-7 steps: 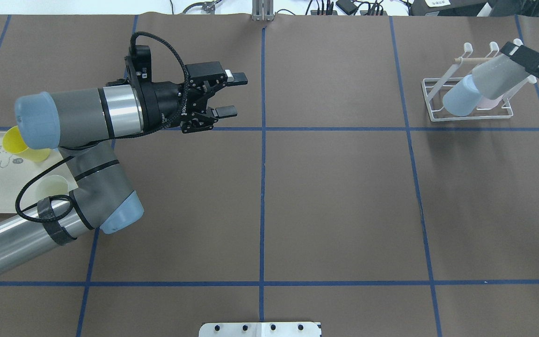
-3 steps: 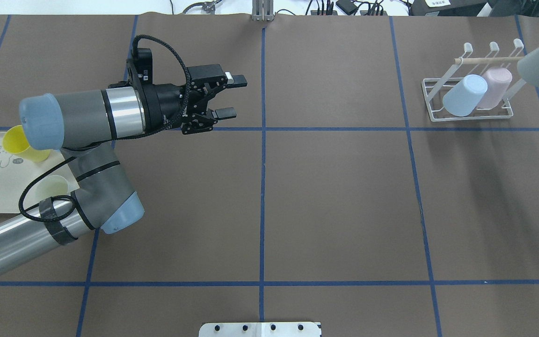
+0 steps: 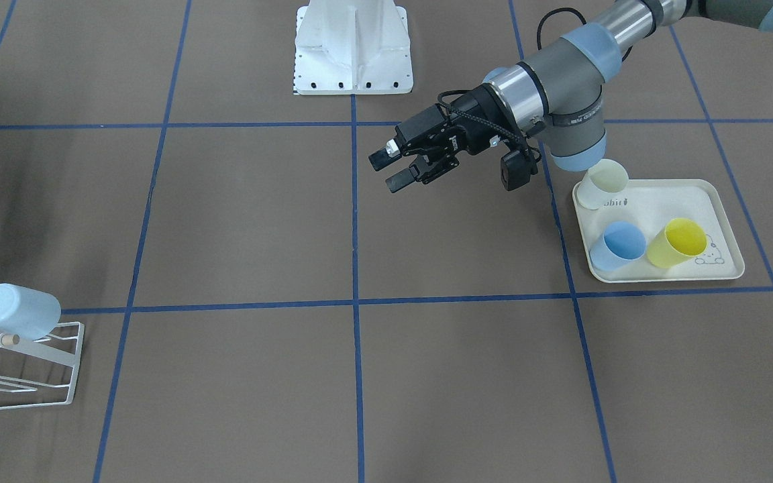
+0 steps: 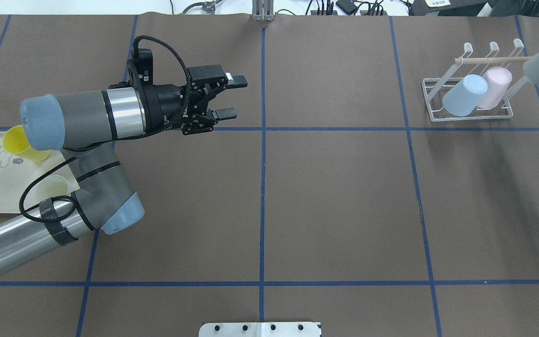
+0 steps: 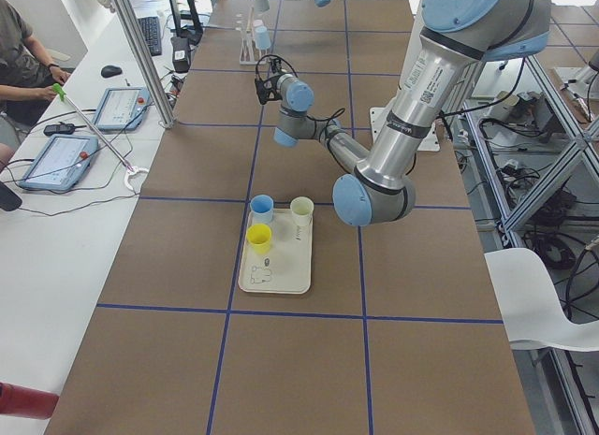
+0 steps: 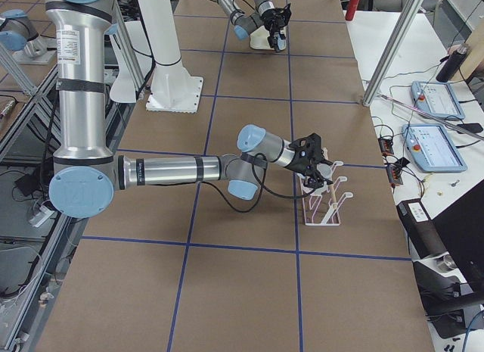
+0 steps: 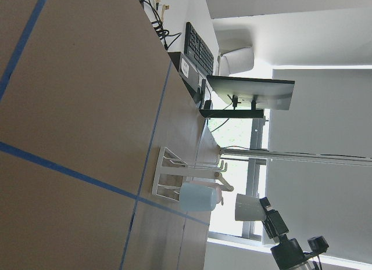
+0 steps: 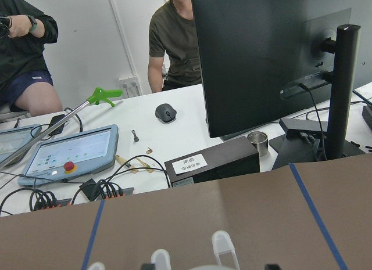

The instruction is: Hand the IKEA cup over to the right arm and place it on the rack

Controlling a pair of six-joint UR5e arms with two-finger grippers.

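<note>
Pulled back from the white wire rack (image 4: pixel 471 117), the right gripper (image 6: pixel 321 166) hangs near its wooden dowel (image 4: pixel 489 59), grip state unclear. Smooth pale-blue IKEA cup (image 4: pixel 463 96) leans inverted there beside a pink cup (image 4: pixel 496 86). Empty, the left gripper (image 4: pixel 233 97) is spread.

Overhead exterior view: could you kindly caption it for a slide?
The blue cup and pink cup rest on the rack; open left gripper hovers empty near centre.

Brown table mat (image 4: pixel 335 196) with a blue tape grid. White wire rack (image 4: pixel 473 117) has a pale blue plastic cup (image 4: pixel 465 95) and a pink plastic cup (image 4: pixel 496 87). Cream rabbit-print tray (image 3: pixel 695 201) has a blue cup (image 3: pixel 618 245), a yellow cup (image 3: pixel 676 243) and an off-white cup (image 3: pixel 602 186).
</note>
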